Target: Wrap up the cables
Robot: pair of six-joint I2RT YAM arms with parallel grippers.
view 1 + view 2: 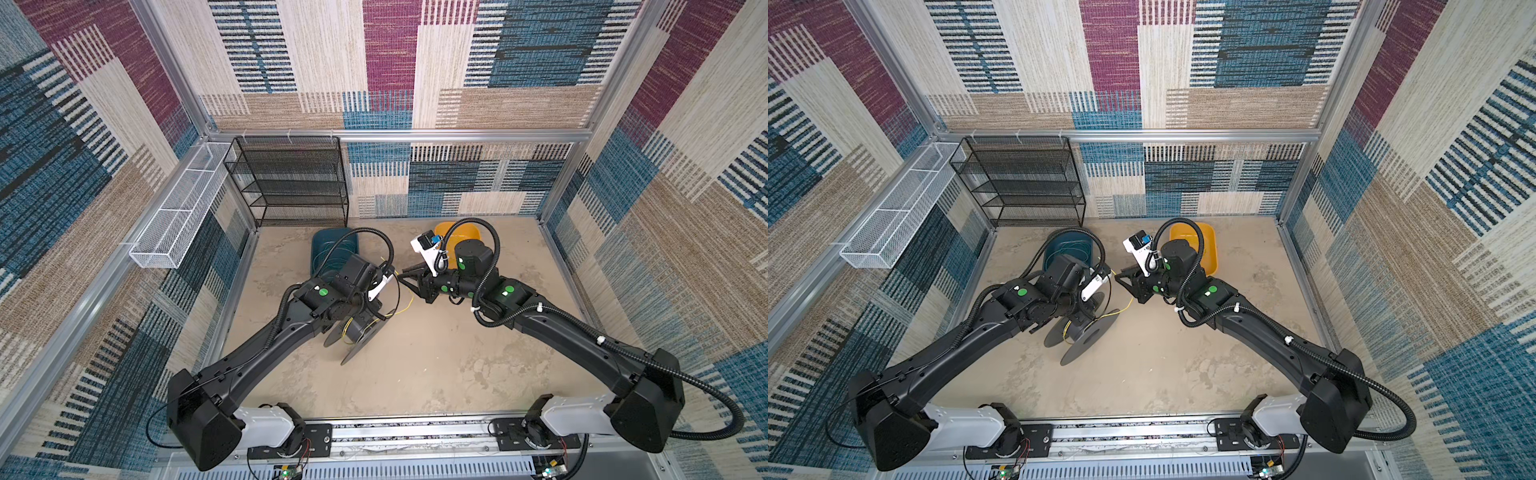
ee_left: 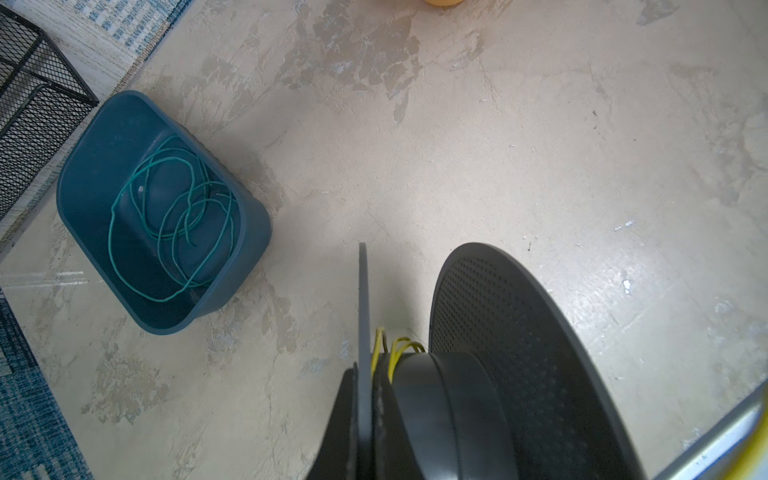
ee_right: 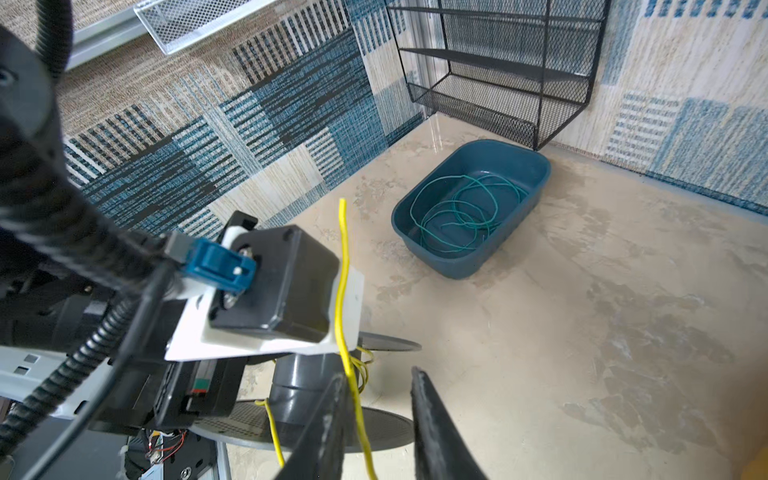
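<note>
The right pincer [image 3: 378, 374] stands partly open (gripping nothing), so the yellow cable [image 3: 343, 266] between its jaws may escape.

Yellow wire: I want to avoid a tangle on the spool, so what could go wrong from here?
1. The right gripper has its jaws apart, and the yellow wire runs along one finger without being pinched; it may slip free when they close.
2. The few turns on the spool stand loosely off its hub and might spring off.
3. The left gripper pinches just one flange; a tug on the wire could twist the spool.
</note>
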